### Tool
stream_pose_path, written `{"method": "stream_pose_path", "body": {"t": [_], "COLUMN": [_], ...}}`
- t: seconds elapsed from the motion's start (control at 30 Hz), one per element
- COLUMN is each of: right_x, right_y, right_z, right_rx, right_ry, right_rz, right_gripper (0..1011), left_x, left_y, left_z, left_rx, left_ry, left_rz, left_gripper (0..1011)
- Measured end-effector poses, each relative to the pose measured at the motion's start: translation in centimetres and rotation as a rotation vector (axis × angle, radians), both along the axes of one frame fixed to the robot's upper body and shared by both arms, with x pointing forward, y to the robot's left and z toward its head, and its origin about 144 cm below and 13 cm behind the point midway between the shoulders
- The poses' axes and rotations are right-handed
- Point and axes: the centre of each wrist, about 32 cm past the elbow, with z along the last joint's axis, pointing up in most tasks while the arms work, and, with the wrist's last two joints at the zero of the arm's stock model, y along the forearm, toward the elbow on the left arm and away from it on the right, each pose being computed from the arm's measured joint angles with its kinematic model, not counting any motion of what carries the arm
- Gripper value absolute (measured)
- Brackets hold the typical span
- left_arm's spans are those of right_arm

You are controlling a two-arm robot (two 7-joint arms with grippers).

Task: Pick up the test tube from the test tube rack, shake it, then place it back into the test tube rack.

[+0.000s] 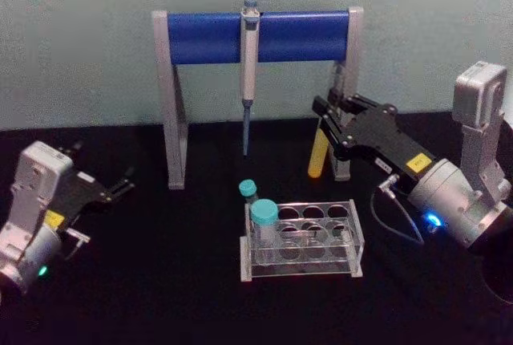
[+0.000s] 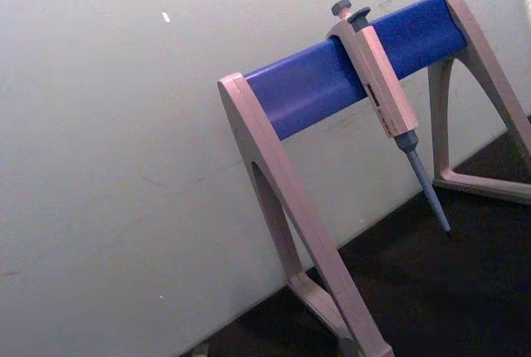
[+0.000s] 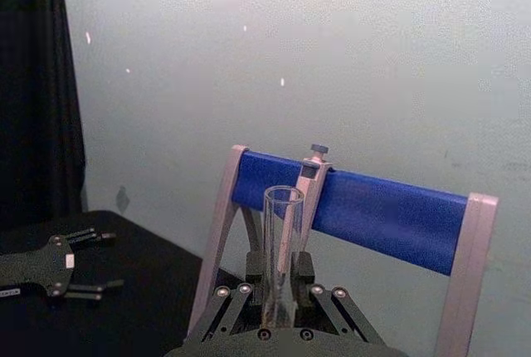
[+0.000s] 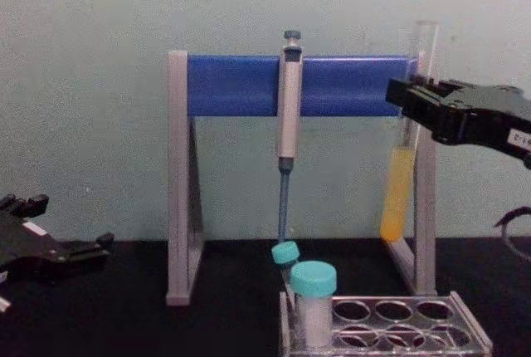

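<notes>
The right hand (image 1: 325,123) is shut tight on the test tube (image 1: 318,155). It pinches the glass above the yellow-orange liquid (image 4: 397,195). The tube hangs tilted in the air, its top leaning to the right, over the back right part of the counter (image 1: 160,297). It is out of the test tube rack (image 1: 355,237), which sits near the middle of the counter, toward the front edge. The left hand (image 1: 120,183) rests low by the left edge, with its fingers apart and nothing in them.

The tube has no cap, so a hard shake could throw liquid out of the open top. It also looks very near the right leg of the pipette stand (image 1: 351,80). A wide swing could bang the glass on that leg and crack it. Smooth glass can slip down if the hold is weak.

Putting it back could go wrong too. If the round bottom misses a hole, it will hit the rack's top plate. It could also bump the teal-capped tubes (image 1: 264,213) at the rack's left end.
</notes>
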Motion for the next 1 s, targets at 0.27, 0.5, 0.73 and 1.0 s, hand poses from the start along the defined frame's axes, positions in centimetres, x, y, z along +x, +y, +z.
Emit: {"method": "stream_pose_path", "body": {"t": [0.27,0.5,0.73,1.0], "right_x": [-0.1,-0.5,-1.9,-4.2], "right_y": [-0.2,-1.2,-2.1,-2.6], "right_z": [0.0,0.4,0.7,0.9], "right_rx": [-0.008,-0.038,-0.074,-0.122], "right_ry": [-0.002,-0.012,0.007,0.066], "right_rz": [-0.011,-0.043,-0.056,-0.009], "right_gripper": [233,233,233,233], "left_x": [0.0,0.0,0.0,0.0], "left_y": [0.0,0.0,0.0,0.0], "left_z": [0.0,0.0,0.0,0.0], "left_rx": [0.000,0.000,0.000,0.000], "left_ry": [0.000,0.000,0.000,0.000], "left_rz": [0.000,0.000,0.000,0.000], "left_gripper": [1001,1001,1001,1001]}}
